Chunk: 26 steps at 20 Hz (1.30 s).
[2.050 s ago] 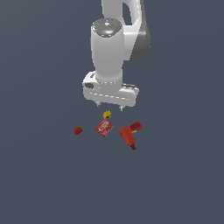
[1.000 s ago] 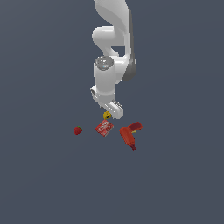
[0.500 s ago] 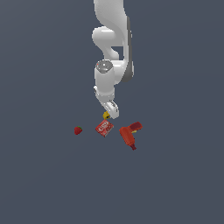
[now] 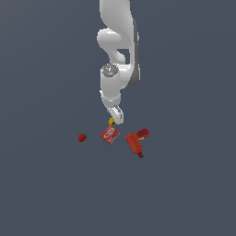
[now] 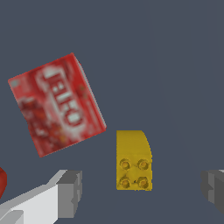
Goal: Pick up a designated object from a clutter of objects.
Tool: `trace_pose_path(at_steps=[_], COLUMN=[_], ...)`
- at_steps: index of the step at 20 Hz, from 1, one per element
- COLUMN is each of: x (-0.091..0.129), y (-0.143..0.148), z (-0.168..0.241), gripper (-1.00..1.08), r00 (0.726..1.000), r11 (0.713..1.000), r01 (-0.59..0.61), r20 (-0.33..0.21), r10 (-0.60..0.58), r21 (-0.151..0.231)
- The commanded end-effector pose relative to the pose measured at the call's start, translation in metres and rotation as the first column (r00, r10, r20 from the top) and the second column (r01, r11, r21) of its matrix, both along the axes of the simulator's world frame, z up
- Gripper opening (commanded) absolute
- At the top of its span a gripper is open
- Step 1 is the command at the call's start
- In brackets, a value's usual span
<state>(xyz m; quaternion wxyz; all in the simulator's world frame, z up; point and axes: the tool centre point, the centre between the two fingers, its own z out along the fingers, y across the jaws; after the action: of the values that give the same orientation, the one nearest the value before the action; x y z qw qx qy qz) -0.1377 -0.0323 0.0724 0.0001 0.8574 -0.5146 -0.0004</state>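
The gripper (image 5: 138, 192), jaws spread wide, hangs low over a small yellow studded brick (image 5: 133, 159), which lies between its fingers (image 5: 70, 192) on the bench (image 4: 184, 193), apparently lined up for a grasp. A flat red box (image 5: 57, 109) sits just beside it; strawberry (image 4: 82, 137) and red power drill (image 4: 136, 142) lie farther off.

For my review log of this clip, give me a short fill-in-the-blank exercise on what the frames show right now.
1. The hand is ___, its fingers on either side of the yellow block.
2. The yellow block shows ___ studs.
3. The flat box is ___ in colour.
4. In the exterior view, the strawberry lies on the box's ___.

Missing words: open; four; red; left
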Motion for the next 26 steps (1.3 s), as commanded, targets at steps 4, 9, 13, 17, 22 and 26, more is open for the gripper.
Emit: trace_pose_path(at_steps=[4, 9, 13, 17, 22, 26], x=[0.000, -0.001, -0.001, -0.001, -0.001, -0.001], y=[0.000, 0.000, 0.000, 0.000, 0.000, 0.000], z=[-0.005, -0.020, -0.036, -0.046, -0.051, -0.050], gripper=[1.00, 1.00, 1.00, 1.00, 1.00, -1.00], r00=[1.000, 1.000, 1.000, 1.000, 1.000, 1.000], r11=[1.000, 1.000, 1.000, 1.000, 1.000, 1.000], r01=[0.001, 0.002, 0.003, 0.005, 0.005, 0.005], r20=[0.000, 0.000, 0.001, 0.001, 0.001, 0.001], r10=[-0.001, -0.002, -0.003, -0.005, -0.005, -0.005], r21=[0.000, 0.000, 0.000, 0.000, 0.000, 0.000])
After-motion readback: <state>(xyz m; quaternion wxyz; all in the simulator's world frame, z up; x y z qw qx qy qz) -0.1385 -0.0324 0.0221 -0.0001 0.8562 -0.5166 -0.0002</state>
